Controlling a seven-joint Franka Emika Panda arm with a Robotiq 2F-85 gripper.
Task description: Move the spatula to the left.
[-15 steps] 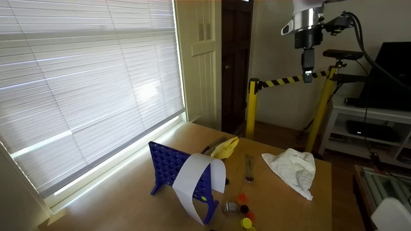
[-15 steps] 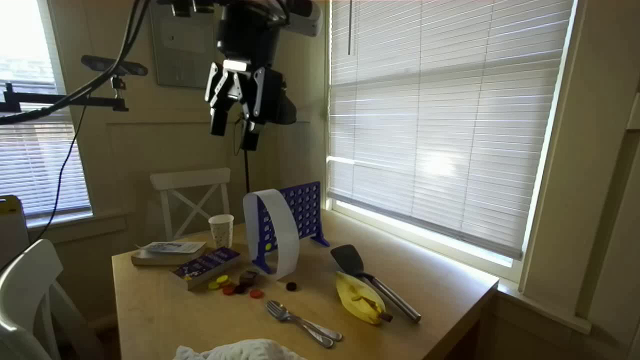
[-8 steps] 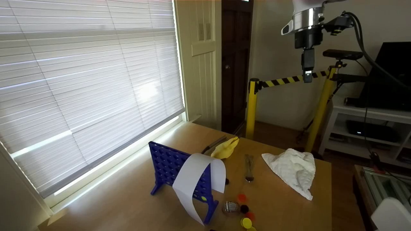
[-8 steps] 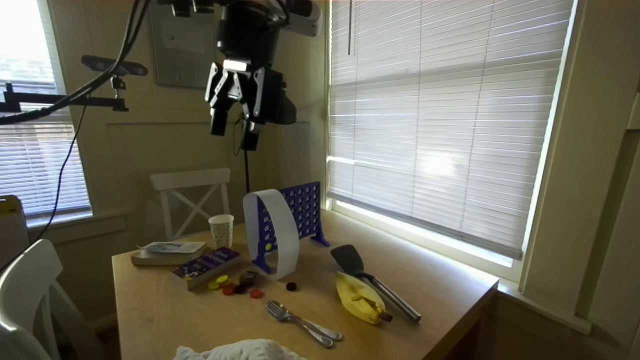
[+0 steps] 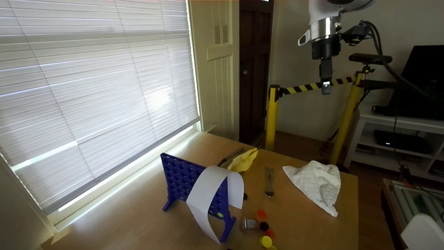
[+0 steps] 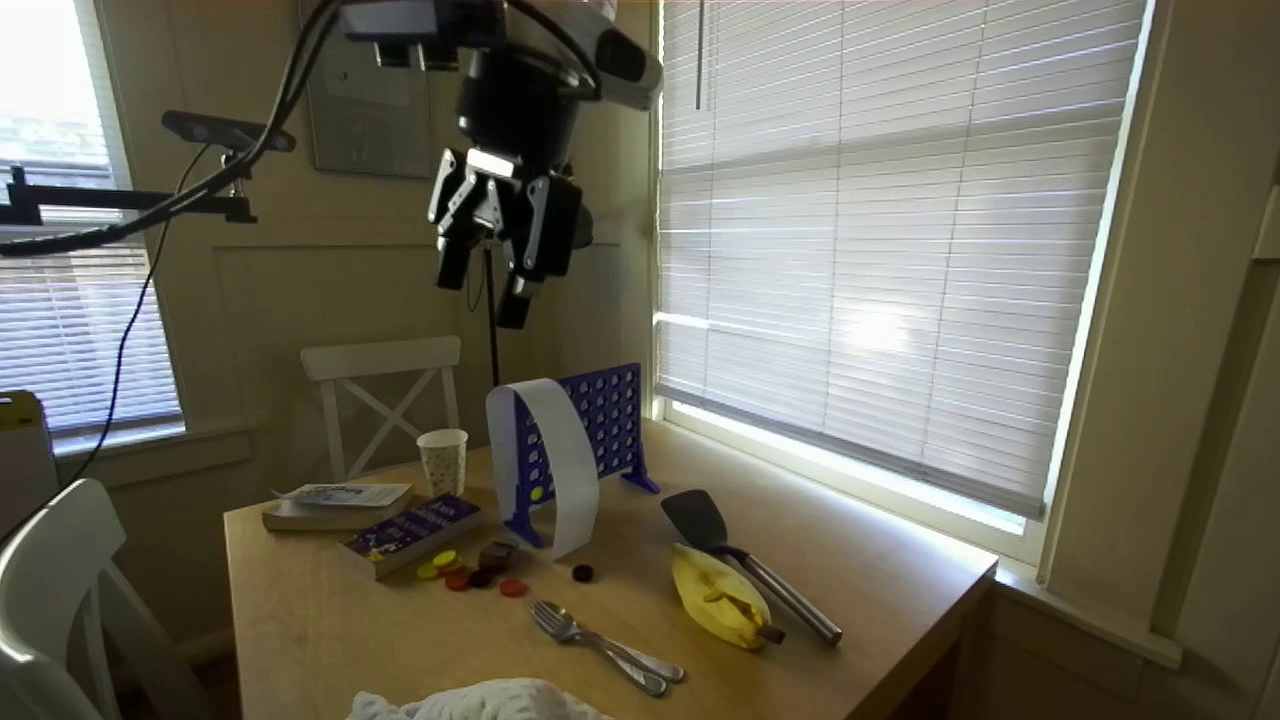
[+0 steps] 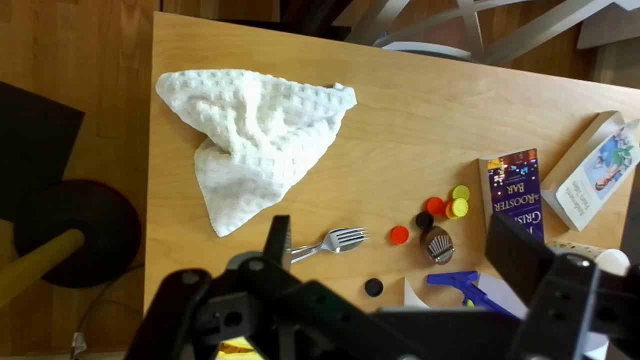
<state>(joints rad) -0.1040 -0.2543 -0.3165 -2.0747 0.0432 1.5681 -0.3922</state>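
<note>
The spatula (image 6: 783,588) lies flat on the table (image 6: 330,630), with a black blade and a metal handle, in an exterior view. In the opposite exterior view the spatula (image 5: 231,156) is partly hidden behind a yellow banana-shaped thing (image 5: 243,160). It does not show in the wrist view. My gripper (image 6: 484,290) is open and empty, high above the table and well away from the spatula. The gripper also shows side-on in an exterior view (image 5: 326,88). In the wrist view its two fingers (image 7: 395,240) stand wide apart with nothing between them.
The yellow thing lies right beside the spatula's handle. A blue upright game grid (image 6: 610,420) with a white paper strip (image 6: 562,470) stands near the blade. Fork and spoon (image 6: 605,645), white cloth (image 7: 260,130), loose discs, books (image 6: 412,533) and a cup (image 6: 443,462) share the table. A window borders it.
My gripper has moved down a little, rightward in the exterior view facing its fingers and leftward in the opposite one. It stays open. The spatula and other things have not moved.
</note>
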